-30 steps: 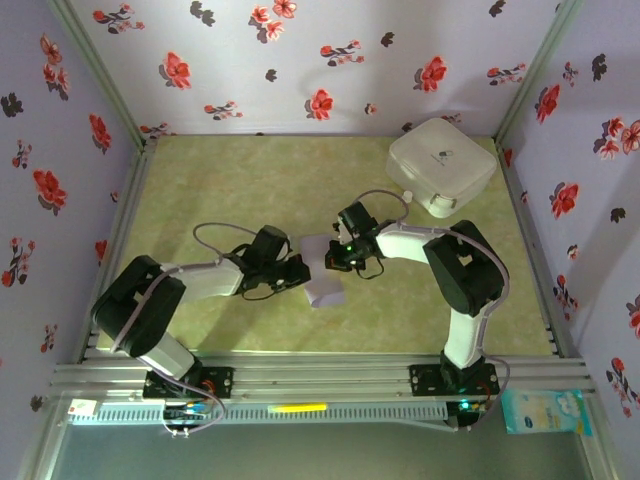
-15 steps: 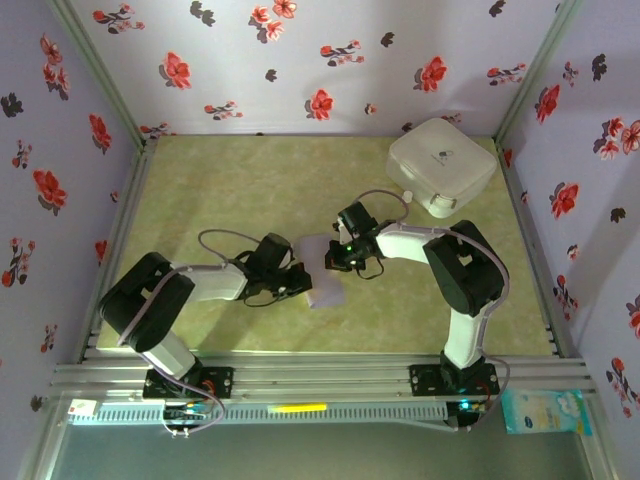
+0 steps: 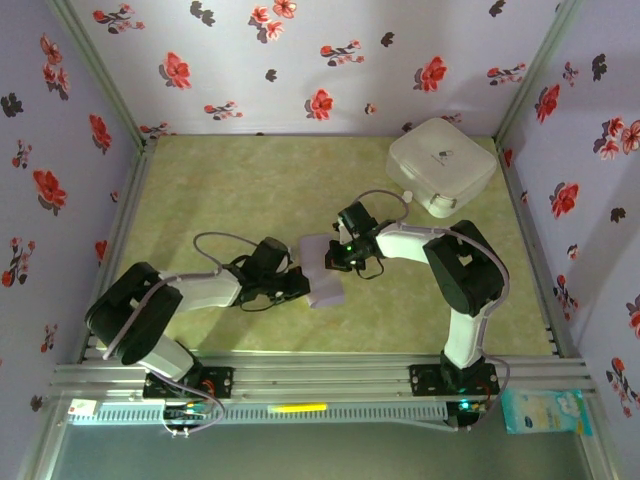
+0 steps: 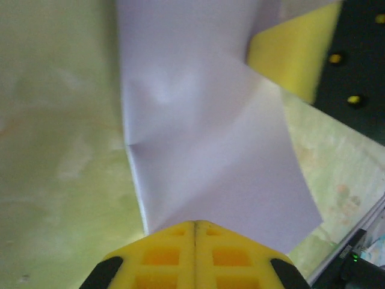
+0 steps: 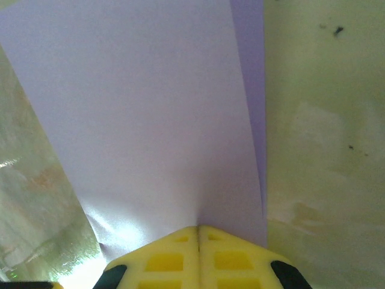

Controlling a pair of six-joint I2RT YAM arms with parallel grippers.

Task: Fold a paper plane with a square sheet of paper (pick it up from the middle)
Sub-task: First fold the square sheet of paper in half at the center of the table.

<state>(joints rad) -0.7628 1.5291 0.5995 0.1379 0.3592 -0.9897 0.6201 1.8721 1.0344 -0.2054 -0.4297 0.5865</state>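
2 sets of jaws, both mine, both closed, tips touching the sheet [image 3: 322,275] mid-counter [image 3: 240,180] from opposite sides. Sheet is part-folded, 1 layer over another. Likely I'm pinning it flat for a crease. Pinch or press, can't tell.

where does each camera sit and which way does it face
top external: above and behind the bases, looking down on the table; both arms, left gripper and right gripper at the lavender paper sheet.
left wrist: on that wrist, looking along its shut yellow fingers over the sheet.
right wrist: likewise, from the sheet's opposite side.
shared: both wrist views see the sheet under shut fingers.
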